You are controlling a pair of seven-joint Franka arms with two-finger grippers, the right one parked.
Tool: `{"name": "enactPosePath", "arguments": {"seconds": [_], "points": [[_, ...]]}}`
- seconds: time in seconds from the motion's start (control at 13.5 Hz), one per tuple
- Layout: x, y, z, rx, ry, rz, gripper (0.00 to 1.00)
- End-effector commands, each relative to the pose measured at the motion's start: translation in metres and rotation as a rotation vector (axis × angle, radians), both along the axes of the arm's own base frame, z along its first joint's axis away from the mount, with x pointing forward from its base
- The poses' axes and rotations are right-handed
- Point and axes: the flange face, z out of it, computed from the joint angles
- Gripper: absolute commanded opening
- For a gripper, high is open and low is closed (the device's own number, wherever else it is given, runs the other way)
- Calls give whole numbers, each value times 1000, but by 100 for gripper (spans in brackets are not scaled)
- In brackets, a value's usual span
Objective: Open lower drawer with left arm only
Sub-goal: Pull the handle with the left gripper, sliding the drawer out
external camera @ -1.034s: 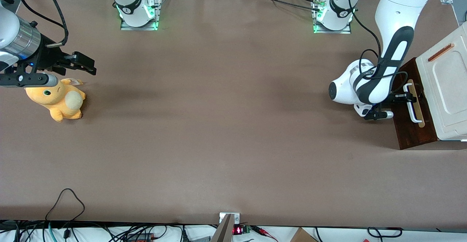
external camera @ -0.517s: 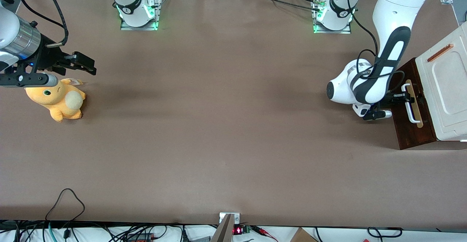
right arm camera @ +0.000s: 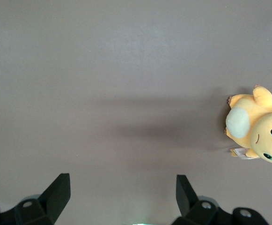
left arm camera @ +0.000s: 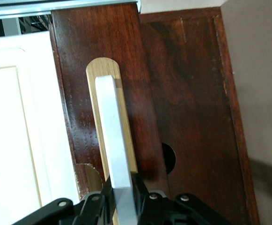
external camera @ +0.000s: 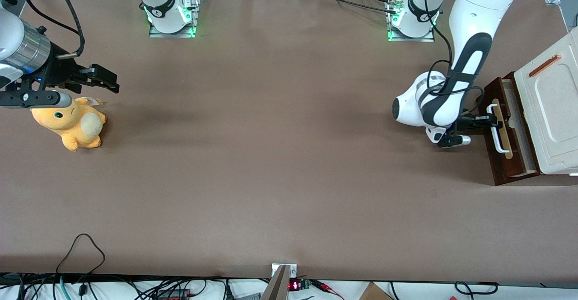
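Front view: left arm (external camera: 456,69) at the working arm's end of the table, gripper (external camera: 485,121) clamped on the lower drawer's (external camera: 505,130) white handle (external camera: 496,129) to pull it; drawer partly out under the cream panel (external camera: 548,105), bare table (external camera: 280,155) ahead leaves room. Wrist view: fingers (left arm camera: 105,201) pinch the handle (left arm camera: 114,154) near one end.

Lower drawer (external camera: 505,130), seemingly part-open, pincer-held (external camera: 488,120).

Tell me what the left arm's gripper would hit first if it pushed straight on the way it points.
The gripper is shut on the white bar handle and points at the lower drawer. Straight on, it would likely meet the pale wood strip on the drawer front first.
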Motion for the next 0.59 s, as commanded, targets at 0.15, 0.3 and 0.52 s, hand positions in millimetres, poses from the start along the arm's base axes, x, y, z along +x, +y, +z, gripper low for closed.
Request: {"name": "enactPosePath", "arguments": {"seconds": [0.15, 0.3, 0.52], "points": [[5, -47, 6, -6, 11, -84, 0], [4, -54, 6, -9, 14, -95, 0], [3, -61, 7, -9, 13, -103, 0]]}}
